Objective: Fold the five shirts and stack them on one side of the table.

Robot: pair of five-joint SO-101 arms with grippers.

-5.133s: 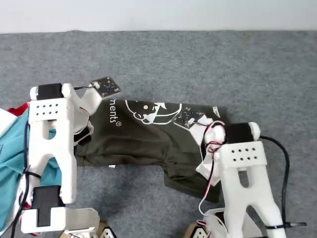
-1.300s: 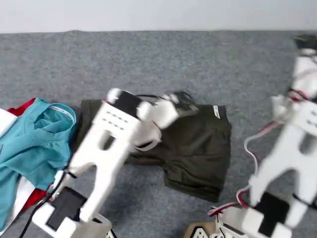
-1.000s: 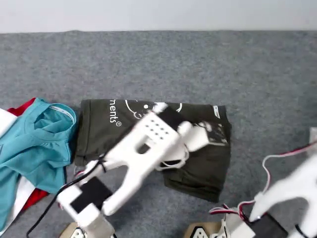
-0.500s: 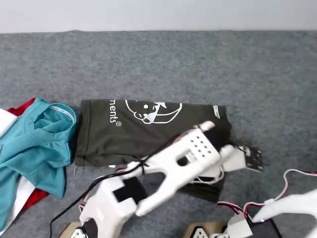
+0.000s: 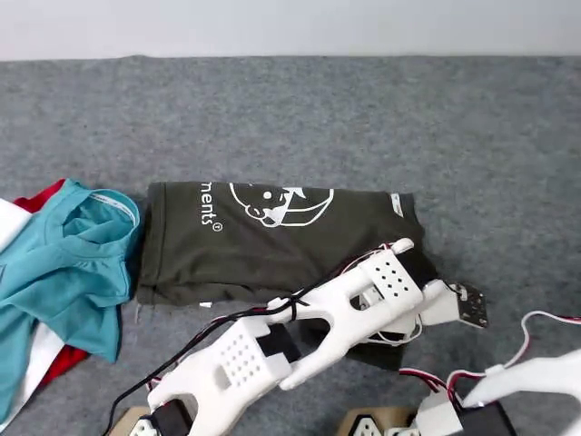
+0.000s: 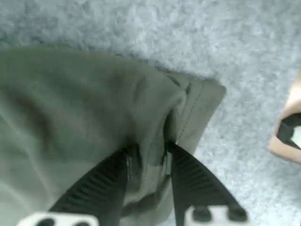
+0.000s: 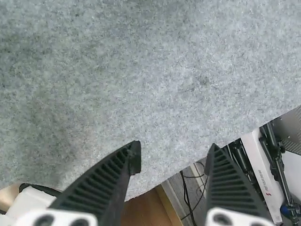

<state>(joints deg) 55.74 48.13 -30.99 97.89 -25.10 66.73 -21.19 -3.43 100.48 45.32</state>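
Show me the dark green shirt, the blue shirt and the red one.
dark green shirt [image 5: 272, 254], high view, plain cloth near its middle.
blue shirt [image 5: 64, 263], high view, middle of its crumpled body.
red shirt [image 5: 45, 196], high view, corner beside the blue shirt.

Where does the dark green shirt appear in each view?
High view: the dark green shirt lies mid-table, beside the teal shirt.
Left wrist view: its hemmed corner sits between the fingers of the left gripper.
Right wrist view: grey mat under the right gripper.
Shared landmark: the grey mat.
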